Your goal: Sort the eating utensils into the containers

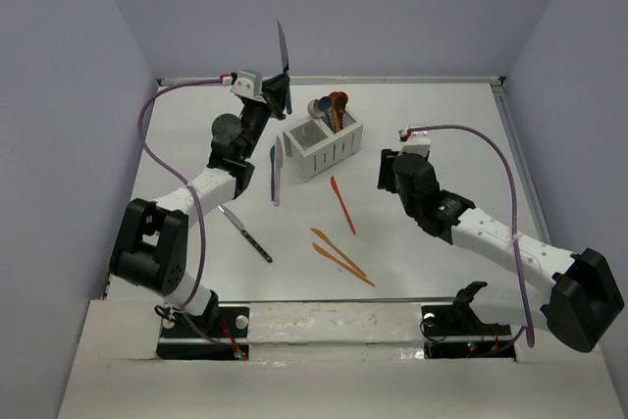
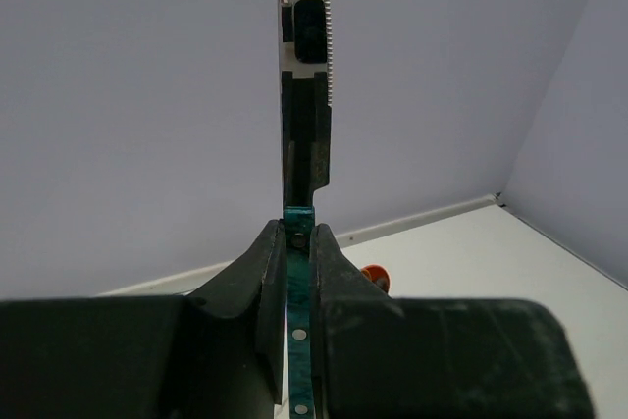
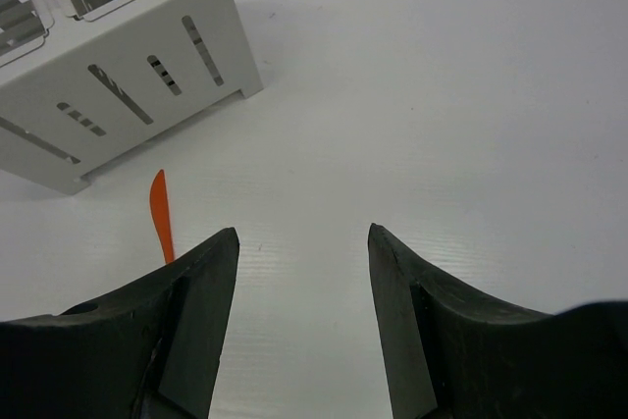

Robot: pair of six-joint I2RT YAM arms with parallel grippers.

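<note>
A white, smooth counter walled by plain pale panels carries a small white rectangular caddy of hard plastic, with two square compartments and upright slots cut through its sides. In the caddy's far compartment stand several round-bowled plastic spoons in blue, beige and orange, their bowls rising above the rim. Beyond the caddy and to its left, the left gripper is clamped on the handle of a slim teal knife. The knife stands upright, lifted off the counter, its glossy flat blade pointing up and fine saw teeth running along one edge. The black, matte fingers press on both faces of the handle, with small rivet-like dots showing down its narrow edge. To the right of the caddy, the right gripper has its two thick dark fingers spread apart with nothing between them, over bare counter. The pointed tip of a thin orange knife, which lies flat on the near side of the caddy, shows just beside its left finger. Nearer than that knife lie two more slender orange utensils, side by side. Just left of the caddy lie a blue utensil and a pale one, close together, and to the near left of the caddy lies a dark slim knife.
</note>
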